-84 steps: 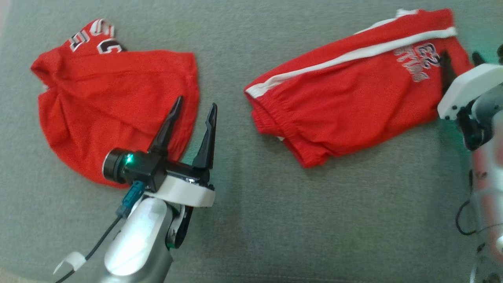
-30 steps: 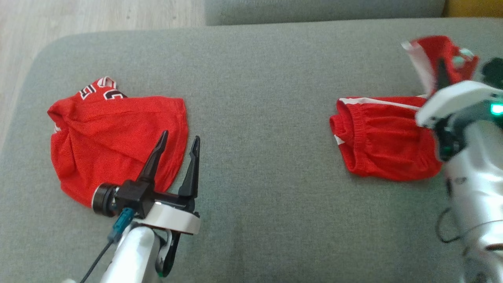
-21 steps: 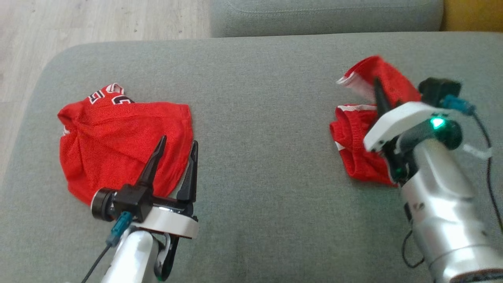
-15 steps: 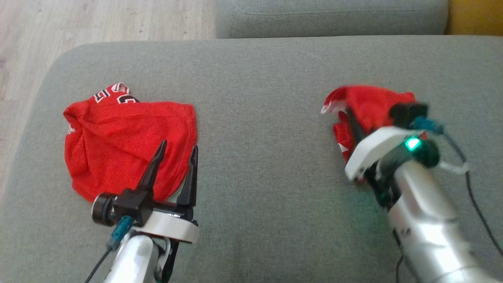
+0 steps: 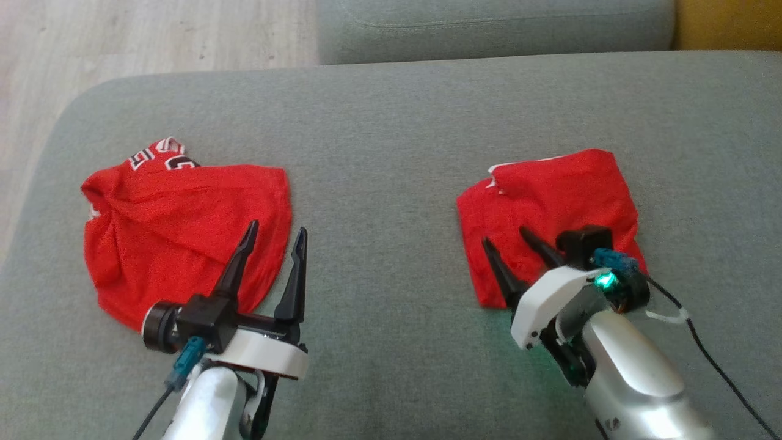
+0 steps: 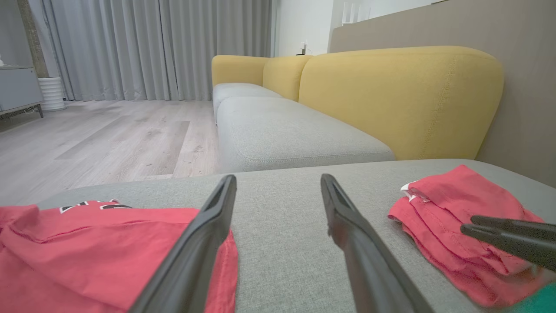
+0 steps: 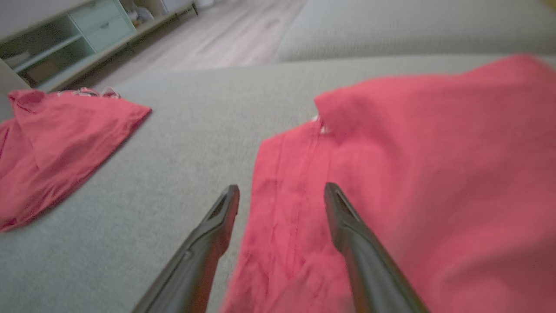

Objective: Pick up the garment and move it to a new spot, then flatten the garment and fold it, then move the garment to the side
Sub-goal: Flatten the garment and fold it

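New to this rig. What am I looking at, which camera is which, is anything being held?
It is a two-armed robot working over a grey sofa cushion. The head view looks down from its head; each wrist view looks along one arm's two dark fingers. The left gripper is open, hovering by a crumpled red jersey. The right gripper is open over the folded red shorts, which lie flat. Neither gripper holds anything.

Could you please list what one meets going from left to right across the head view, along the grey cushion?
Crumpled jersey → left tool → bare cushion → folded shorts, with the right tool over their near edge.
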### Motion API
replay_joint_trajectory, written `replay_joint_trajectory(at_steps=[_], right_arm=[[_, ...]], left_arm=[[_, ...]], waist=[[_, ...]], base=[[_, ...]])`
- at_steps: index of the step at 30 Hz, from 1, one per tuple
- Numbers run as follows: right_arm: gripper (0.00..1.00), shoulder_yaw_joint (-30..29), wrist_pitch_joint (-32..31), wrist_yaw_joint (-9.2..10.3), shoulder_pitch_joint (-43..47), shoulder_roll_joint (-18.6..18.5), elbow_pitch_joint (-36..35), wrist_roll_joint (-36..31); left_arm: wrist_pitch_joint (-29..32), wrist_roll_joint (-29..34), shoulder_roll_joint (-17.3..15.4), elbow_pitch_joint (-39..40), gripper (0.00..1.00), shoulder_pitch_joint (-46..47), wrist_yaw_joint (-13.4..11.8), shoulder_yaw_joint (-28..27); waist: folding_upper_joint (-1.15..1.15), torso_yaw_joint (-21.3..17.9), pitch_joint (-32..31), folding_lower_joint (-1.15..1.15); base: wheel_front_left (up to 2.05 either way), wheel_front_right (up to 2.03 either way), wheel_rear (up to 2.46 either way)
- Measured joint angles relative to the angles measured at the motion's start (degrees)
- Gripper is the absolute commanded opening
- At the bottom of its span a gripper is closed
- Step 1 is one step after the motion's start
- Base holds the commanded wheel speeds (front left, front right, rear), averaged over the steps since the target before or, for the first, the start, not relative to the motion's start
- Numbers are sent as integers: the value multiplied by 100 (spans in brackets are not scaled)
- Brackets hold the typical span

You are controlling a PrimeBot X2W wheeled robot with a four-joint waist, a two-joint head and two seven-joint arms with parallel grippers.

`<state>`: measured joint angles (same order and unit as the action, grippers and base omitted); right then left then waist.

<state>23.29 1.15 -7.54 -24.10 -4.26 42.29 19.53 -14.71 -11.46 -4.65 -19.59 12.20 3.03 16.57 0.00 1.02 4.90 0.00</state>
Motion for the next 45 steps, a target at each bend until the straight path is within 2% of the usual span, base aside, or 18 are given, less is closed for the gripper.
replay_joint_trajectory(at_steps=[8,12,16,20,21,22,28,35,40,45], right_arm=[[100,-346,953,0,59,-91,-849,-345],[100,-1129,1210,0,432,-149,-1249,-744],[100,-1862,1284,0,1012,-26,-1633,-1081],[100,-2182,1306,0,1310,66,-1871,-1263],[40,-2237,1306,0,1306,81,-1912,-1263],[0,-2237,1306,0,1306,81,-1912,-1263],[0,-2571,1203,0,763,118,-1819,-1751],[0,-2739,1025,0,-155,63,-883,-2192],[0,-2358,1044,0,-502,46,-52,-2315],[0,-1702,1205,0,-700,52,318,-2106]], left_arm=[[0,0,10,5,100,0,1,-9],[0,0,25,62,100,0,1,-19],[0,-1,56,142,100,-19,1,-29],[0,0,79,142,100,-81,10,-29],[0,0,83,144,100,-78,20,-27],[0,0,83,144,100,-78,20,-27],[0,46,110,145,100,58,108,0],[0,53,155,124,100,414,111,42],[0,53,165,36,100,428,155,55],[0,53,170,-8,100,433,155,54]], waist=[[0,-255,9,0],[0,-380,5,0],[0,-467,30,0],[0,-484,138,0],[0,-478,177,0],[0,-478,177,0],[0,-325,579,0],[0,53,958,2],[0,303,1093,2],[0,401,1035,0]], base=[[0,0,0],[0,0,0],[0,0,0],[0,0,0],[0,0,0],[0,0,0],[0,0,0],[0,0,0],[0,0,0],[0,0,0]])
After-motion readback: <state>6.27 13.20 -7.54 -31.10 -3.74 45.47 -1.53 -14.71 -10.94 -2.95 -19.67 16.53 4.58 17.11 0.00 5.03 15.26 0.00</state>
